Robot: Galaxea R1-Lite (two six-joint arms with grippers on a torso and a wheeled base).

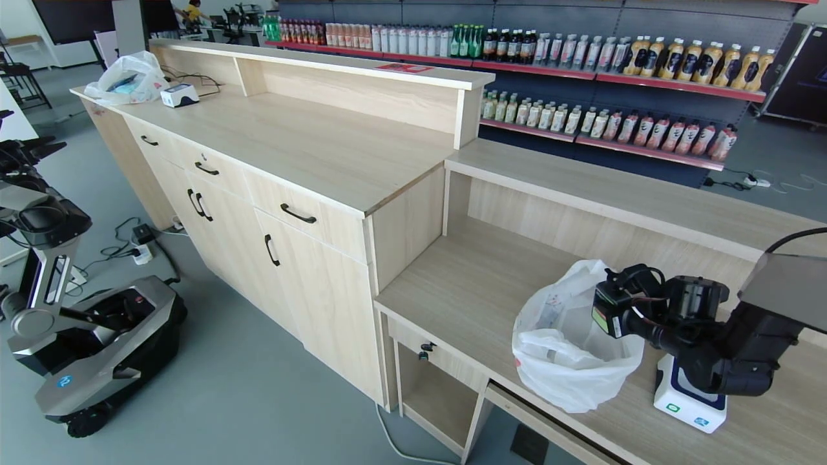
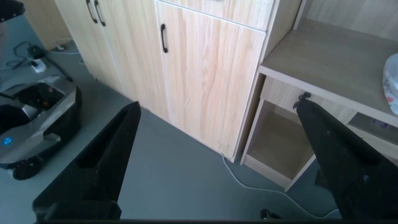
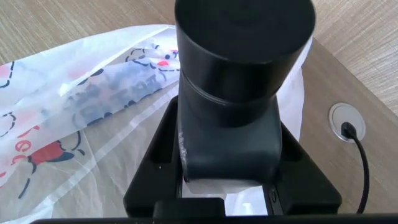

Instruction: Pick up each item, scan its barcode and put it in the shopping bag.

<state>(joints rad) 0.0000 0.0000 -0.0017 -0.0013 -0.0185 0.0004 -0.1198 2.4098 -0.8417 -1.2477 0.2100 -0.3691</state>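
The right tool (image 1: 614, 303) is clamped on a black cylinder (image 3: 242, 81) at 3 o'clock of the shopping bag (image 1: 568, 349), probably to drop it in; the left tool (image 2: 219, 106) hangs spread apart, free.

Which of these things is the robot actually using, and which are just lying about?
In use: shopping bag, white scanner beside it, dark cylinder in the right claw.
Lying about: second bag, small device by it, shelved bottles, floor power strip.

Shop, drink shelves (image 1: 530, 68) (bottles (image 1: 672, 61) in rows), checkout counter (image 1: 310, 135)
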